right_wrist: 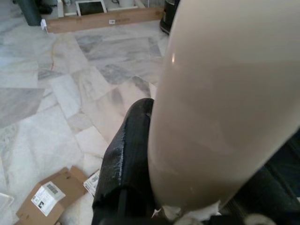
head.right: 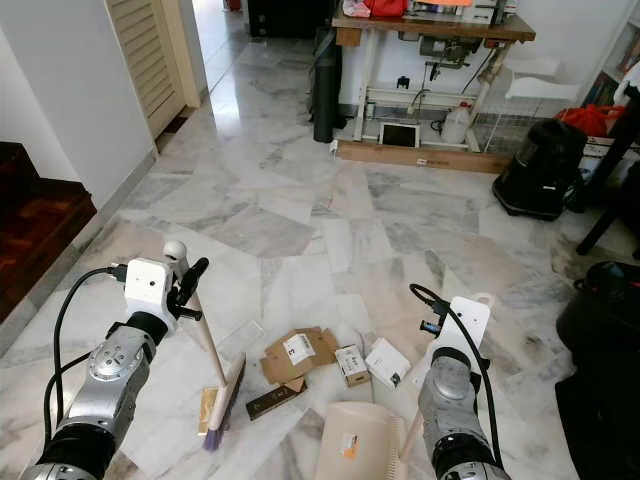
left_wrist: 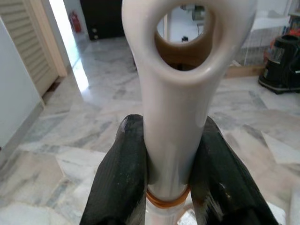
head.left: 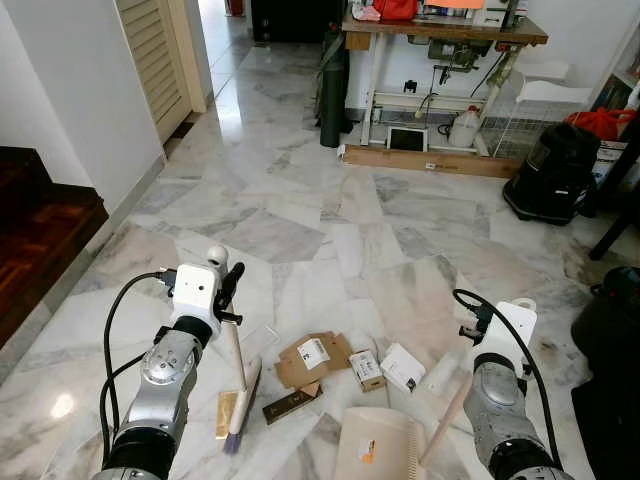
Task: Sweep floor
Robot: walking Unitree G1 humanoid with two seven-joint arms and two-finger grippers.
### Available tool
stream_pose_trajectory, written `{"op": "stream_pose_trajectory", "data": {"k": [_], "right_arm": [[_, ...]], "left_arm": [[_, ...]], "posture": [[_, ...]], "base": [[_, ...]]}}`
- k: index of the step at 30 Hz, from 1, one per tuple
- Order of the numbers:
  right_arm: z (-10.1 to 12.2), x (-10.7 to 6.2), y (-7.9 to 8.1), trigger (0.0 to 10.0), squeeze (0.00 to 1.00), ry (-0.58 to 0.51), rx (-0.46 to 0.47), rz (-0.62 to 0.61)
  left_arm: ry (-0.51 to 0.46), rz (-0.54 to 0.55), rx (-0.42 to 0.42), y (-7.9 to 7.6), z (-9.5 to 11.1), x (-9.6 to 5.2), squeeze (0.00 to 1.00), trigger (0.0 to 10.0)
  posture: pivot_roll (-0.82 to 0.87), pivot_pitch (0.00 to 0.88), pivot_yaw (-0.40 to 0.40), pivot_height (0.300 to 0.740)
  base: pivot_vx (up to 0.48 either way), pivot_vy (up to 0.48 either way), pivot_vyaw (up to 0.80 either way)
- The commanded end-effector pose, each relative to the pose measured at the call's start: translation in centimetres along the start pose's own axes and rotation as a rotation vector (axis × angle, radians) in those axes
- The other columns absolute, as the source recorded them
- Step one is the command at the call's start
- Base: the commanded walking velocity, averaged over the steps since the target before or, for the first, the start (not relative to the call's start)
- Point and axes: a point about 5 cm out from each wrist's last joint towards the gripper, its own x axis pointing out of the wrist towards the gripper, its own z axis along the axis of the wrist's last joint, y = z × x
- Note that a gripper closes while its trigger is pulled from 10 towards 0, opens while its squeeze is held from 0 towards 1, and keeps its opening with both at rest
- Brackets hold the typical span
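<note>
My left gripper (left_wrist: 168,159) is shut on the white handle of a hand broom (head.left: 234,352), just below its hanging loop. The broom's purple-tipped brush head (head.left: 242,402) rests on the marble floor at the lower left. My right gripper (right_wrist: 197,173) is shut on the thick beige handle (head.left: 447,418) of a cream dustpan (head.left: 372,446), which lies on the floor between my arms. Ahead of the pan lies litter: a flattened cardboard piece (head.left: 312,357), a small brown box (head.left: 366,369), a white box (head.left: 402,367) and a dark strip (head.left: 290,404).
A dark wooden step (head.left: 40,220) runs along the left wall. A workbench (head.left: 440,35) stands at the back with a black roll (head.left: 332,95) beside it. A black vacuum cleaner (head.left: 550,170) and a black bag (head.left: 610,330) stand on the right.
</note>
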Motion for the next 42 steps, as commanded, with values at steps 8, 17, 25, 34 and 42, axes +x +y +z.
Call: {"op": "stream_pose_trajectory", "data": {"k": [8, 17, 25, 34, 42], "right_arm": [[-0.3, 0.1, 0.0, 10.0, 0.0, 0.033, 0.002, -0.004], [-1.6, -0.3, 0.0, 10.0, 0.0, 0.088, 0.01, -0.001], [-1.9, -0.4, 0.3, 10.0, 0.0, 0.103, 0.013, 0.008], [-1.8, -0.3, 0.3, 10.0, 0.0, 0.099, 0.015, 0.007], [-1.8, -0.3, 0.4, 10.0, 0.0, 0.102, 0.015, 0.011]], "left_arm": [[-0.04, -0.009, 0.002, 0.5, 1.1, 0.9, 0.0, 10.0], [-0.048, -0.021, 0.008, 0.3, 1.3, 1.3, 0.0, 10.0], [-0.012, -0.122, -0.051, -0.2, 1.0, 1.6, 0.0, 10.0], [0.039, -0.239, -0.066, -0.7, 0.7, 1.6, 0.0, 10.0], [0.093, -0.373, -0.131, -1.5, 0.7, 1.4, 0.0, 10.0]], "posture": [[0.0, 0.0, -0.021, 0.74], [0.0, 0.0, -0.012, 0.74], [0.01, 0.0, -0.01, 0.74], [0.0, 0.0, -0.004, 0.74], [0.01, 0.0, -0.005, 0.74]], "base": [[0.0, 0.0, 0.0], [0.0, 0.0, 0.0], [0.0, 0.0, 0.0], [0.0, 0.0, 0.0], [0.0, 0.0, 0.0]]}}
